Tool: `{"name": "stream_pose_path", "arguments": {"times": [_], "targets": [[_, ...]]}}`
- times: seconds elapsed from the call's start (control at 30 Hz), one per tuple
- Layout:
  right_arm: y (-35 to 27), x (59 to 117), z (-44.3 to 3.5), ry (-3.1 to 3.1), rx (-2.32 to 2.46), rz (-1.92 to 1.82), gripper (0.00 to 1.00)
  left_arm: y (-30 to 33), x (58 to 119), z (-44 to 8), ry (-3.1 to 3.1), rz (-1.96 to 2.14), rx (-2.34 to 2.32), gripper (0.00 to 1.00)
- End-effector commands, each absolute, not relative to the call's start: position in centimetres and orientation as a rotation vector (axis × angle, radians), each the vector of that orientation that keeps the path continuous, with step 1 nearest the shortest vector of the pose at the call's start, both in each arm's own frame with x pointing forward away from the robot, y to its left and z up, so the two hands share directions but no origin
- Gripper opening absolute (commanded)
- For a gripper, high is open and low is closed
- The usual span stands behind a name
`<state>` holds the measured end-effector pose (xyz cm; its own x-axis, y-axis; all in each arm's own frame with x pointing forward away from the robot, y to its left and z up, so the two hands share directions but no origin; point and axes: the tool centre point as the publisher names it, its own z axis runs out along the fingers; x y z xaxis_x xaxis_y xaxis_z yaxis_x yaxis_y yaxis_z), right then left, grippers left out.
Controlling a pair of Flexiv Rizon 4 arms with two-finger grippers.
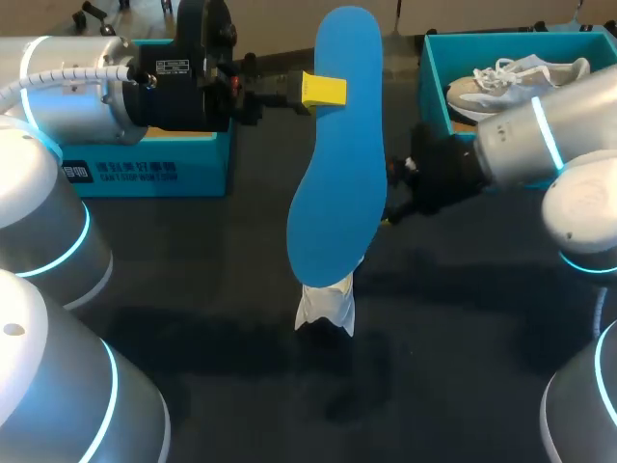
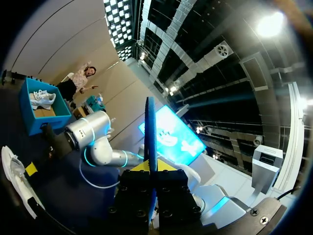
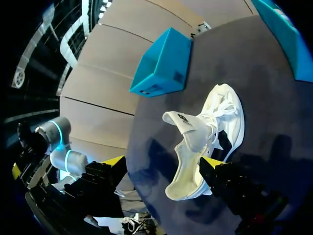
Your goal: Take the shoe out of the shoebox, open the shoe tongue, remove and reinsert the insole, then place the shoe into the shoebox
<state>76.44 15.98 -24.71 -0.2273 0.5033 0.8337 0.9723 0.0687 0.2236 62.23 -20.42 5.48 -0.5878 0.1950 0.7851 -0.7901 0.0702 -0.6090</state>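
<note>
Insole out, shoe waiting: the left gripper [image 1: 326, 90] pinches a bright blue insole [image 1: 337, 164] by its edge, yellow tips closed on it from both sides, and holds it upright high above the dark table [image 1: 193, 376]. The broader end hangs down toward the white shoe [image 3: 205, 142]. Seen from the left wrist, the insole stands edge-on between the fingers.

The shoe is out of any box, on the table directly beneath the insole and upright on its sole. Its tongue [image 3: 182, 120] is pulled clear of the opening, seemingly to leave the mouth free for the insole to go back in.

The right gripper [image 3: 164, 164] is moving well above the table with its fingers spread wide. Both yellow tips are clear of the shoe, and it grips nothing. It is not steadying the shoe for reinsertion, which appears to be the step in hand.

A teal shoebox [image 1: 145, 164] stands at the far left behind the left arm. A second teal shoebox [image 1: 434, 87] at the far right holds a grey-and-white sneaker [image 1: 511, 79]. Returning the shoe to a box is not yet done, and the thin insole may buckle if it is pushed in off line
</note>
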Motion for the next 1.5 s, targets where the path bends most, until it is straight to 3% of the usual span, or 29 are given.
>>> {"name": "stream_pose_path", "arguments": {"times": [0.03, 0.57, 1.03, 1.5], "targets": [[14.1, 76.1, -23.4, -1.730, -1.404, -1.140, 1.00, -20.6, 62.3, 5.5, -1.583, 1.625, 0.609, 0.00], [10.0, 77.7, -19.3, -1.601, -1.296, -1.384, 1.00, -20.6, 62.3, 5.5, -1.583, 1.625, 0.609, 0.00], [9.0, 79.9, -18.8, -1.535, -1.332, -1.460, 1.00, -20.6, 62.3, 5.5, -1.583, 1.625, 0.609, 0.00], [9.0, 79.9, -18.8, -1.535, -1.332, -1.460, 1.00, -19.7, 68.2, 4.6, -1.767, 2.029, 0.134, 0.00]]}}
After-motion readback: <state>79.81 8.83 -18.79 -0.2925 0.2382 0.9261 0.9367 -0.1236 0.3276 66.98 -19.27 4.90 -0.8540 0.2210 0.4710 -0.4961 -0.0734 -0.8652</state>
